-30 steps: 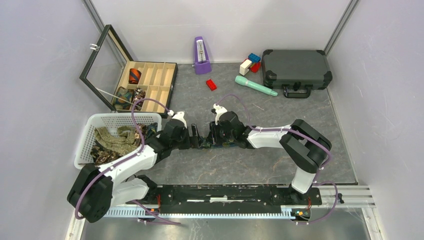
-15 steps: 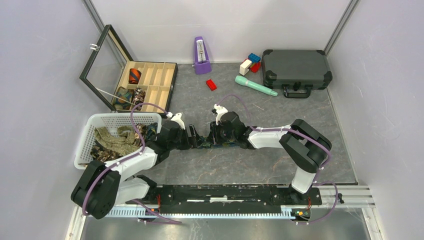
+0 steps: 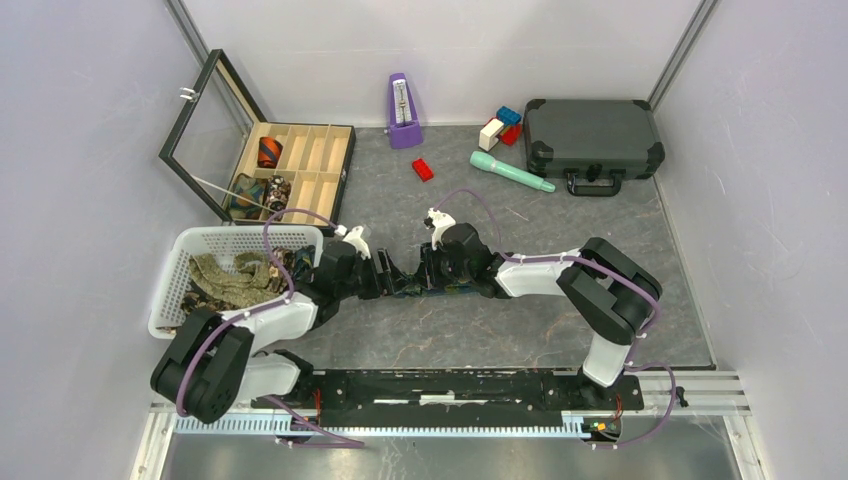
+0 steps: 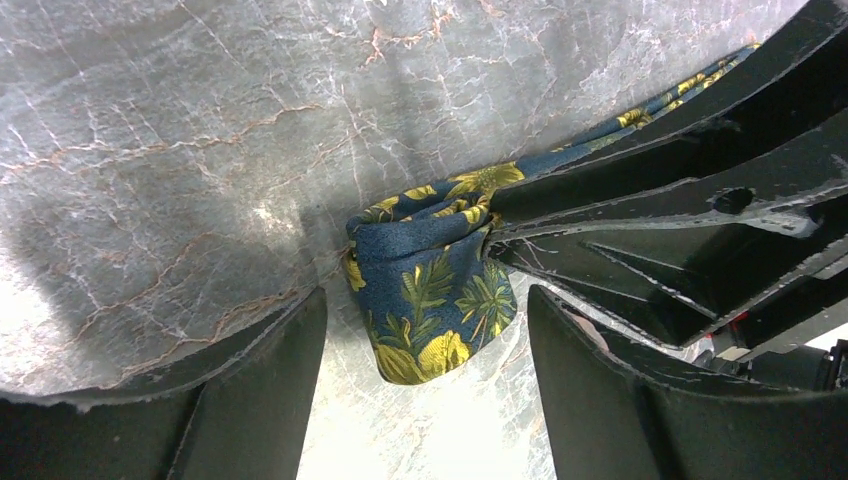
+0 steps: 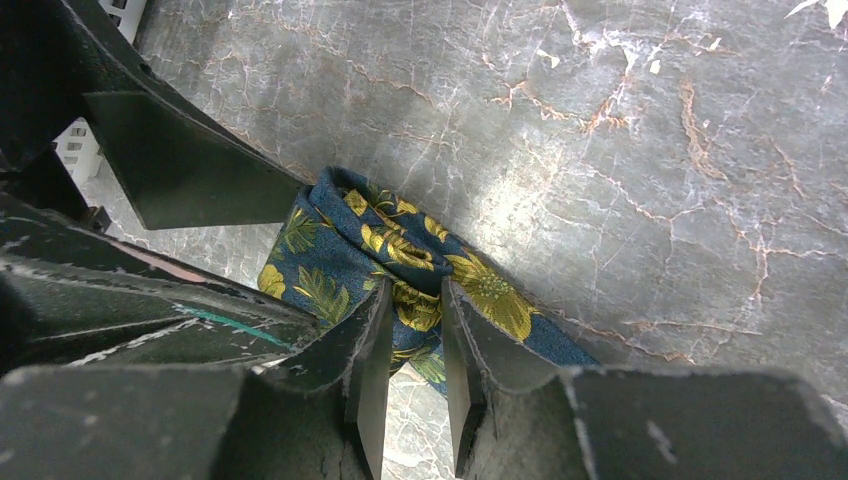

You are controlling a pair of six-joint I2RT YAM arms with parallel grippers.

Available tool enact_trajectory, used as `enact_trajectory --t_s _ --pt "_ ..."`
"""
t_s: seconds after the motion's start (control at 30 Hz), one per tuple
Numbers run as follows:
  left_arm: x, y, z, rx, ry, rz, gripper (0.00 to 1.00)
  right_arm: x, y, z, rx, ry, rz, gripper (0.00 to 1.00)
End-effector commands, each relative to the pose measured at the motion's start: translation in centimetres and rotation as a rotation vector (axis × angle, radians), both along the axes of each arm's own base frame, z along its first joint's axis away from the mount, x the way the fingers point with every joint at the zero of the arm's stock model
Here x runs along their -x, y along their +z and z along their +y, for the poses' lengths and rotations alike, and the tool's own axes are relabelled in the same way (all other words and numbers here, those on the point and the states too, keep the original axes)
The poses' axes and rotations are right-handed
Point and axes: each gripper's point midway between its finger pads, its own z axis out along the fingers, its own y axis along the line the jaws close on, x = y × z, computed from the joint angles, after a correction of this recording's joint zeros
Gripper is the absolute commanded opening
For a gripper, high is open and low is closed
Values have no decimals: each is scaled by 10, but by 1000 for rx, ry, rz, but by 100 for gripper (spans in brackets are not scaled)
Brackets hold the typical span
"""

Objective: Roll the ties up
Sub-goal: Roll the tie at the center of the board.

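From above, the navy, yellow-flowered tie [image 3: 408, 288] is lying mid-way across the marbled table [image 3: 480, 335]. Left wrist: the left gripper [image 4: 425, 310] is straddling its rolled end, jaws spread. Right wrist: the right gripper [image 5: 413, 335] is pinching the fabric.

- Two grippers: the left gripper [image 3: 384, 273] and the right gripper [image 3: 424, 272], tip to tip.
- One navy tie [image 4: 430, 300] with yellow flowers, between the two grippers.
- One white basket [image 3: 240, 233], just left of the left gripper, holding one heap of ties [image 3: 235, 280] too tangled to count.
- One wooden box [image 3: 310, 150], beyond the left gripper, with three rolled ties [image 3: 269, 152] showing.
- One purple metronome [image 3: 402, 110], one red block [image 3: 423, 169], one teal tool [image 3: 508, 172] and one black case [image 3: 592, 135], all well beyond the right gripper.
- Three small blocks [image 3: 491, 132] beside the case: white, blue, red.
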Motion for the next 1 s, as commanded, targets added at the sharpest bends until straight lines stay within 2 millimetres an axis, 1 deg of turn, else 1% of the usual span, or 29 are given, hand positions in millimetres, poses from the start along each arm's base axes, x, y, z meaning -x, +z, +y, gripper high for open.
enact_trajectory --t_s 0.0,0.23,0.47,0.67,0.87,0.97 --pt "-4 5 -8 69 -4 -6 77 6 -29 -19 91 -7 30 29" --pt "-4 1 -11 89 -12 4 74 7 -32 -22 100 -8 31 29" --pt "-8 -4 -15 109 -17 2 70 8 -35 -25 106 -7 34 29" --pt "-11 -7 -18 125 -25 0 53 9 -37 -26 110 -8 38 29" --pt "-13 -7 -19 129 -33 -18 44 10 -39 -28 111 -10 40 29" --pt "-14 -7 -21 134 -39 -20 38 10 -38 -27 106 -7 39 29"
